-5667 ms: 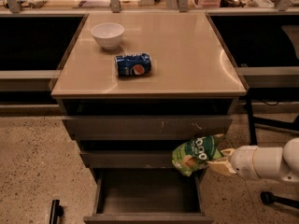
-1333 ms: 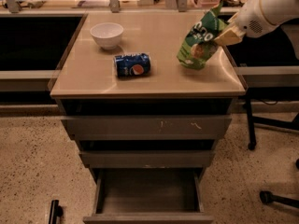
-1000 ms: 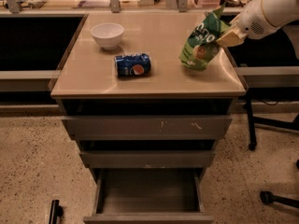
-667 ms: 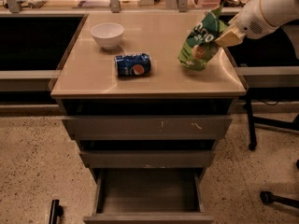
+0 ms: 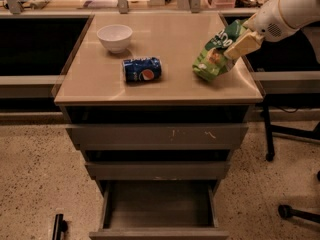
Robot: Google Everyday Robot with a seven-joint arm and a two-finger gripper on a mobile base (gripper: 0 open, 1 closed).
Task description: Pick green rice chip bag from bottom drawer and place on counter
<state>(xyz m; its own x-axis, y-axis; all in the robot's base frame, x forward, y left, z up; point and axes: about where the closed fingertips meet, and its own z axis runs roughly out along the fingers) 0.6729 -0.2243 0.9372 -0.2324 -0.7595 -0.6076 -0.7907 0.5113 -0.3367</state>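
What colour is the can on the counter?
The can is blue with a red-and-white logo; camera view. The hand is letting go of the bag at the counter.

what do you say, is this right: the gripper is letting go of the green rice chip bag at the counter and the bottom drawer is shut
Not quite: the camera view shows the bottom drawer open, not shut. The rest stands: the gripper is letting go of the green rice chip bag at the counter, its jaws opening.
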